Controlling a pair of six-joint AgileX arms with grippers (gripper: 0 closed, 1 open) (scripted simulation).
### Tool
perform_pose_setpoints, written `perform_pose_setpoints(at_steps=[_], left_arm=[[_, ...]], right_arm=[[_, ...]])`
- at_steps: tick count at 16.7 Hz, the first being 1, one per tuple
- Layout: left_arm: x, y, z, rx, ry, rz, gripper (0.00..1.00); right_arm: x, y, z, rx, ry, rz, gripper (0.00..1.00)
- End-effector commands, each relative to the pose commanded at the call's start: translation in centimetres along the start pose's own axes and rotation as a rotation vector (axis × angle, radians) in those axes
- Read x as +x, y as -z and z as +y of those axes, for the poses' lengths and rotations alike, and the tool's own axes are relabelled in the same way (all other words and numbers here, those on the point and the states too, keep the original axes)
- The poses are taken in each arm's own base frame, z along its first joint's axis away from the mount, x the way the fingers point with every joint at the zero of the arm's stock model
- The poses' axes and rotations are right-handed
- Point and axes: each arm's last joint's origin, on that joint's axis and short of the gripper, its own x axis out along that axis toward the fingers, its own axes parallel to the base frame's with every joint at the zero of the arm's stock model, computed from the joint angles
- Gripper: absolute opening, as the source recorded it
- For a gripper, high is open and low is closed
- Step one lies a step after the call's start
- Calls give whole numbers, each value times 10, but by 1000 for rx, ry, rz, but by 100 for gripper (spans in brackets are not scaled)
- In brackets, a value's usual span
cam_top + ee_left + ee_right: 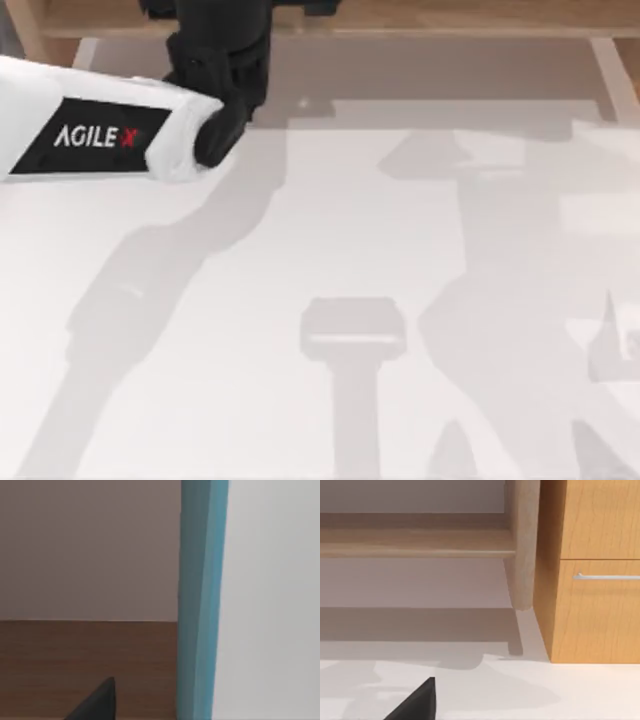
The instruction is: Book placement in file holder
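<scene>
Even, bright light on my feeds; soft grey arm shadows spread across the white table (300,250), the largest stretching over the right side. No glare seen.

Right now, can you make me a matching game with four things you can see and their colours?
Things:
1. book's edge
2. left arm's cover with the AgileX lettering
3. drawer front with the metal handle
4. table top

Colours:
A. orange-brown wood
B. teal-blue
C. plain white
D. white with a black panel

Pairs: 1-B, 2-D, 3-A, 4-C.
</scene>
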Motion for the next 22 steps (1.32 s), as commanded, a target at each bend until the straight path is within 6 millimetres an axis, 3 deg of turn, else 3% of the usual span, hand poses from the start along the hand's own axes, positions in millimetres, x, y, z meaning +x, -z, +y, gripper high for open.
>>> perform_pose_setpoints(at_steps=[3,16,22], left_arm=[[0,0,0,0,0,0,100],[0,0,0,0,0,0,2],[0,0,0,0,0,0,0]], right_arm=[[0,0,0,0,0,0,100],[0,0,0,0,0,0,100],[0,0,0,0,0,0,100]])
